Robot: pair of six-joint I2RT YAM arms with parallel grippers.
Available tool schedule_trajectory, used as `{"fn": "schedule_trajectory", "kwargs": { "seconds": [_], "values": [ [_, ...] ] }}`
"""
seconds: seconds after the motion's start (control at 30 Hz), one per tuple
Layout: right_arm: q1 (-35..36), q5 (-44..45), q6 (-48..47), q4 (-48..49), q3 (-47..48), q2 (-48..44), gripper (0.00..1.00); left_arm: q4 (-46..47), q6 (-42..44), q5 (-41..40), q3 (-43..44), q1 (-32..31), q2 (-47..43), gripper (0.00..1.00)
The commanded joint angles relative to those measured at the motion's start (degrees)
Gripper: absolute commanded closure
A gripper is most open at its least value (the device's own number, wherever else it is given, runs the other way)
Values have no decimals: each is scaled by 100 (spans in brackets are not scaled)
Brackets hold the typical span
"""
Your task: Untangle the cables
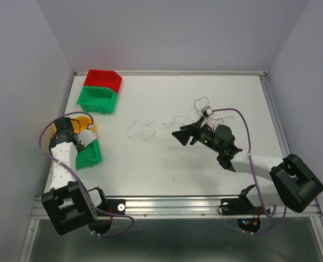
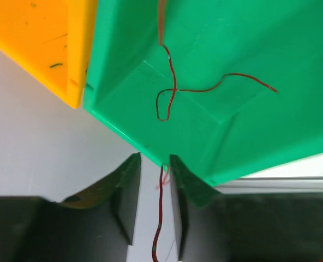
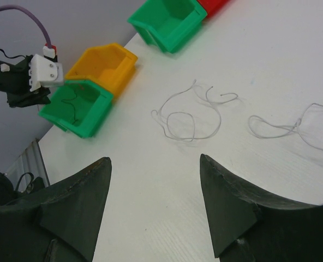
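Note:
In the left wrist view a thin red wire [image 2: 197, 90] lies curled on the floor of a green bin [image 2: 259, 131]. A second red strand [image 2: 161, 207] hangs over the bin's near rim and down between my left gripper's [image 2: 155, 159] fingers, which stand slightly apart and do not pinch it. From above, the left gripper [image 1: 82, 139] is over that bin [image 1: 90, 155]. My right gripper [image 3: 154, 160] is wide open and empty above the table. A whitish-grey looped wire [image 3: 189, 112] lies ahead of it and another [image 3: 292, 128] to its right. A small tangle [image 1: 201, 106] lies behind the right wrist.
An orange bin [image 1: 88, 123] adjoins the near green bin. A red bin [image 1: 103, 78] and a second green bin [image 1: 97, 100] stand at the back left. Loose whitish wires [image 1: 139, 130] lie mid-table. Thick purple cables run along both arms.

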Motion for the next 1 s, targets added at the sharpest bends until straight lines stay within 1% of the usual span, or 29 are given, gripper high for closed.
{"fn": "schedule_trajectory", "kwargs": {
  "seconds": [0.0,0.07,0.17,0.27,0.3,0.37,0.43,0.47,0.5,0.53,0.57,0.6,0.63,0.67,0.7,0.73,0.77,0.8,0.97],
  "values": [
    [57,-50,-25,133,325,45,29,-993,533,555,500,25,-29,56],
    [57,-58,-8,133,325,54,29,-1030,630,311,448,34,-29,50],
    [66,-67,-8,133,342,72,29,-776,692,-226,220,25,-29,47],
    [66,-58,-17,133,334,72,29,-906,814,-323,263,43,-2,42],
    [75,-50,-17,133,334,72,29,-1125,885,-315,290,34,-20,41],
    [75,-50,-17,133,334,63,29,-1180,1051,-297,316,43,-46,41],
    [66,-58,-17,133,334,54,29,-1223,1009,-96,649,60,-3,40],
    [66,-58,-17,133,334,54,29,-1450,965,253,850,104,59,40],
    [75,-58,-17,133,325,46,29,-1617,860,439,1279,157,129,40],
    [66,-58,-17,133,333,37,29,-1741,789,633,1501,201,269,40],
    [66,-58,-8,133,334,37,29,-1838,736,1009,1694,253,322,40],
    [75,-67,-8,124,334,37,29,-1961,657,1108,1975,350,384,40],
    [66,-67,-8,124,325,37,29,-1979,631,1353,2056,394,402,40],
    [66,-67,-8,124,333,28,29,-1910,587,1494,2074,429,402,40],
    [75,-59,1,115,325,37,29,-1787,499,1505,2022,473,385,40],
    [75,-76,-8,124,325,37,29,-1603,237,1444,1952,508,367,40],
    [75,-76,-8,124,333,19,29,-1288,139,1382,1873,552,367,40],
    [75,-76,1,124,325,10,29,-1172,95,1416,1750,622,341,40],
    [84,-50,-17,124,325,19,29,-1065,208,2048,1547,1027,489,40]
  ]
}}
